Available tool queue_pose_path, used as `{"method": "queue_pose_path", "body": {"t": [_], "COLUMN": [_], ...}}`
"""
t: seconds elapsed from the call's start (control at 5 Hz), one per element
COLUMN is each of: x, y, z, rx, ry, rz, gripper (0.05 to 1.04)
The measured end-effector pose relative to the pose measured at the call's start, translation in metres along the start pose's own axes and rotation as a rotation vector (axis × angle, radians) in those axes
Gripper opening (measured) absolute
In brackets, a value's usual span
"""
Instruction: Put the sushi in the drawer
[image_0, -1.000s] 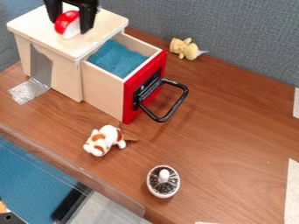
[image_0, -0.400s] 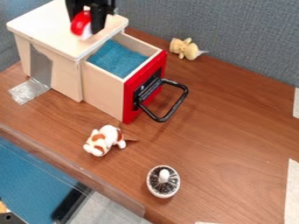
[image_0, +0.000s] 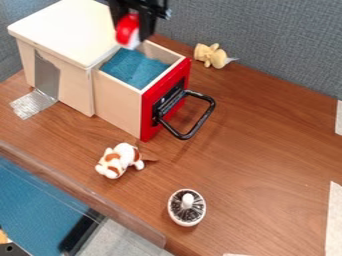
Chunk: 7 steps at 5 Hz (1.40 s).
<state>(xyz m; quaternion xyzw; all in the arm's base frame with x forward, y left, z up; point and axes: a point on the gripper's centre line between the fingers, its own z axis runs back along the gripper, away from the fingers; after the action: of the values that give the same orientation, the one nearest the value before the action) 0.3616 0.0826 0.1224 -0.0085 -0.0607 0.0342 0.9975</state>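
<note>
Camera view: the hand (image_0: 133, 34) holds the red-and-white sushi (image_0: 126, 30) between its fingers.

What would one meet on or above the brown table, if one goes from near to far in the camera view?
Round object with a white knob → white-and-brown plush toy → black drawer handle → yellow plush toy.
</note>
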Motion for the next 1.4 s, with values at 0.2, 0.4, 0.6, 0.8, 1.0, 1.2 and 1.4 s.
{"method": "queue_pose_path", "body": {"t": [0.2, 0.4, 0.6, 0.8, 1.0, 1.2, 1.4], "x": [0.005, 0.006, 0.004, 0.001, -0.001, -0.001, -0.003], "y": [-0.019, -0.026, -0.021, -0.015, -0.012, -0.013, -0.011], "z": [-0.012, -0.026, -0.042, -0.046, -0.059, -0.061, -0.061], "rx": [-0.006, 0.008, 0.03, 0.045, 0.04, 0.029, 0.027], "ry": [0.009, 0.029, 0.066, 0.09, 0.116, 0.121, 0.127], "rz": [-0.025, -0.031, -0.016, -0.022, -0.025, -0.037, -0.034], "gripper": [0.574, 0.574, 0.574, 0.574, 0.574, 0.623, 0.91]}}
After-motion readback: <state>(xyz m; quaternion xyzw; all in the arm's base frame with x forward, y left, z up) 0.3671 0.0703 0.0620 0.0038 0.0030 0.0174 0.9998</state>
